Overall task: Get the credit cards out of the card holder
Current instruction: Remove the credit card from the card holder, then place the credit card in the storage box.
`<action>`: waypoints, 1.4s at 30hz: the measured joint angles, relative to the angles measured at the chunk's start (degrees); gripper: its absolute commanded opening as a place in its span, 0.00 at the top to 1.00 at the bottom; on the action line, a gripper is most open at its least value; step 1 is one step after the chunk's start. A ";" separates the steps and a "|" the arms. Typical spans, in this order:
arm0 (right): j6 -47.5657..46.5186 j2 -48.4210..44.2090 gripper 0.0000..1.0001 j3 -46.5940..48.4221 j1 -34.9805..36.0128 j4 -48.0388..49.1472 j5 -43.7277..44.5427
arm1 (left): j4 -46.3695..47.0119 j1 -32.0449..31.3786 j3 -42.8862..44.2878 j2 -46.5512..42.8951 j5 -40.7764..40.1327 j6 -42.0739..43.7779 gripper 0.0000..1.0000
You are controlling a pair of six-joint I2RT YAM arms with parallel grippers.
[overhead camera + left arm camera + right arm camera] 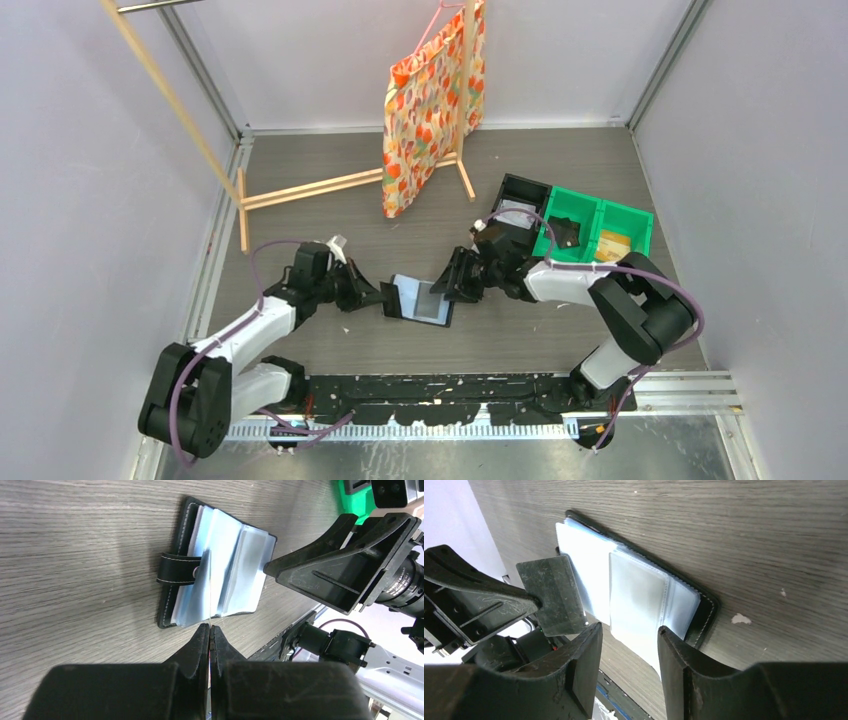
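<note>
The card holder (420, 300) lies open on the wooden table between both arms, black outside with its blue-grey clear sleeves fanned out (235, 560). My left gripper (210, 626) is shut on a thin card (210, 587) that is held up clear of the holder. In the right wrist view this card (551, 595) looks dark grey and opaque. A pale whitish sleeve (639, 630) sticks out past the holder's black edge (706, 612). My right gripper (629, 627) is open, its jaws empty over the holder's sleeves.
Behind the right arm stand a black open-topped bin (520, 200) and green bins (600, 225) holding small items. At the back, an orange patterned bag (430, 110) hangs on a wooden rack (300, 190). A black rail (450, 390) runs along the near edge.
</note>
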 measured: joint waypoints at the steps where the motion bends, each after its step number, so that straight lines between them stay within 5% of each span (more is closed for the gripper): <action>1: -0.31 -0.74 0.49 0.00 0.00 -0.50 0.02 | -0.24 0.00 0.31 -0.20 0.09 0.00 0.99; 22: 2.45 -6.10 0.45 1.22 0.17 14.53 -14.82 | 14.64 0.00 3.89 -4.52 16.13 -7.52 0.99; 34: 26.56 4.68 0.67 -4.07 -0.74 54.88 -20.02 | 24.81 0.04 3.89 -2.71 18.45 -14.14 1.00; 42: 32.72 6.01 0.70 -5.01 -1.33 64.74 -20.13 | 26.08 0.87 3.89 -2.71 19.47 -15.15 0.99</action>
